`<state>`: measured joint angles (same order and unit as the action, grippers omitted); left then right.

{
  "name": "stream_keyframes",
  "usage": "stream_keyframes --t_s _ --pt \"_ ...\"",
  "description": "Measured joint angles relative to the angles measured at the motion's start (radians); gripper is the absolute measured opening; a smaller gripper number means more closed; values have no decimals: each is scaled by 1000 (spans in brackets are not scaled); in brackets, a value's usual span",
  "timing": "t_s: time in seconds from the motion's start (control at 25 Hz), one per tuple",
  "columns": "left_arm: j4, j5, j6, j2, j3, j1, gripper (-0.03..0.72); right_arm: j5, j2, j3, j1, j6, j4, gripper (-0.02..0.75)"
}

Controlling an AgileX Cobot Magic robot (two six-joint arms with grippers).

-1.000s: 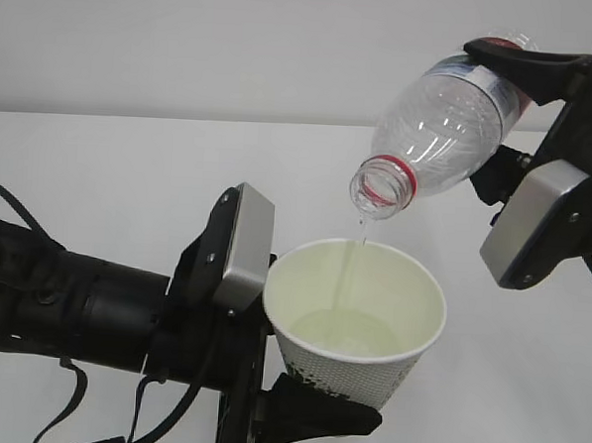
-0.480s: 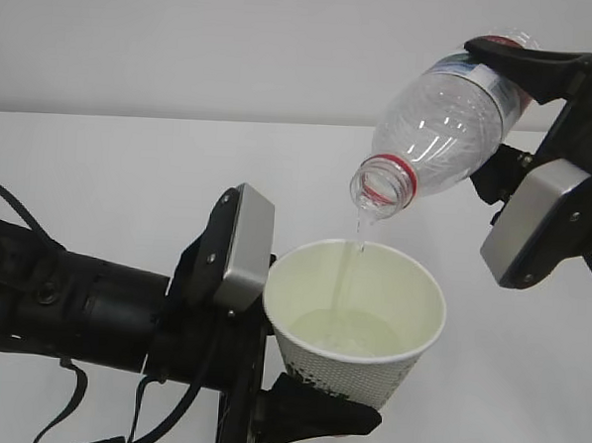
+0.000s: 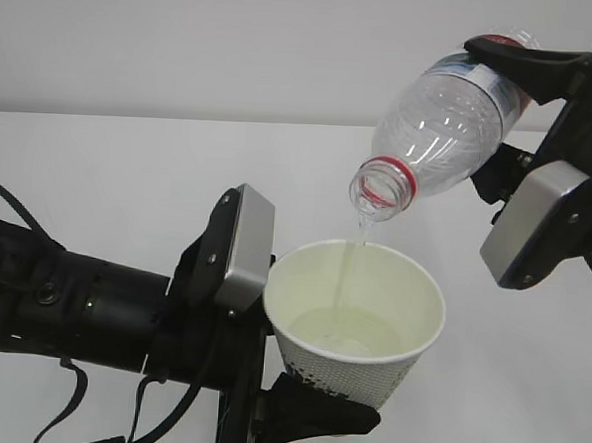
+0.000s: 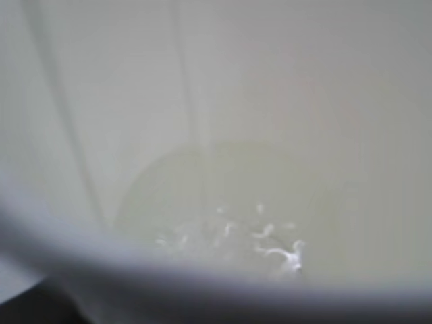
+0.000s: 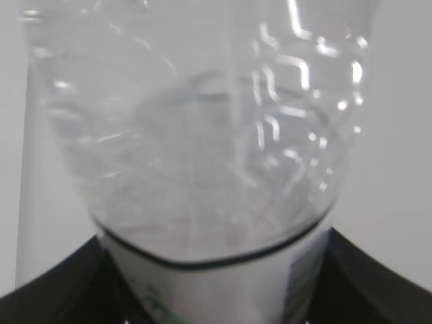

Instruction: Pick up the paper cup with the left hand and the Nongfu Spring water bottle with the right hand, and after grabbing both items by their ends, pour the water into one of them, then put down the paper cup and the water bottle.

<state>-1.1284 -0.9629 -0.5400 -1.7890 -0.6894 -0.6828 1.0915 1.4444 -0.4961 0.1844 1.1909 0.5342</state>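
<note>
Right hand (image 3: 501, 93): jaws clamped across the rear body of the Nongfu Spring water bottle (image 3: 445, 125), which is tilted neck-down to the lower left. Thin stream of water (image 3: 351, 269) falls from its open mouth into the paper cup (image 3: 355, 324) directly beneath. Left hand (image 3: 268, 379): jaws closed around the cup's lower end, cup nearly upright, shallow water pooled inside.

Surface (image 3: 100, 172) bare toward far edge and left side: free passage there. Middle blocked: paper cup (image 3: 355, 324) held above surface, tilted Nongfu Spring water bottle (image 3: 445, 130) just above its rim, thin water (image 3: 351, 264) stream between. Left hand (image 3: 306, 406) body fills near left corner; right hand (image 3: 500, 118) fills far right.
</note>
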Motion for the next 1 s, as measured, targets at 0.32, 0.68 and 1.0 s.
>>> stream_keyframes --t_s 0.32,0.68,1.0 --pt "0 1 0 0 0 0 494 2 0 0 0 2 0 508" --pt "0 4 0 0 0 0 493 3 0 0 0 6 0 508" --pt "0 5 0 0 0 0 493 5 0 0 0 6 0 508"
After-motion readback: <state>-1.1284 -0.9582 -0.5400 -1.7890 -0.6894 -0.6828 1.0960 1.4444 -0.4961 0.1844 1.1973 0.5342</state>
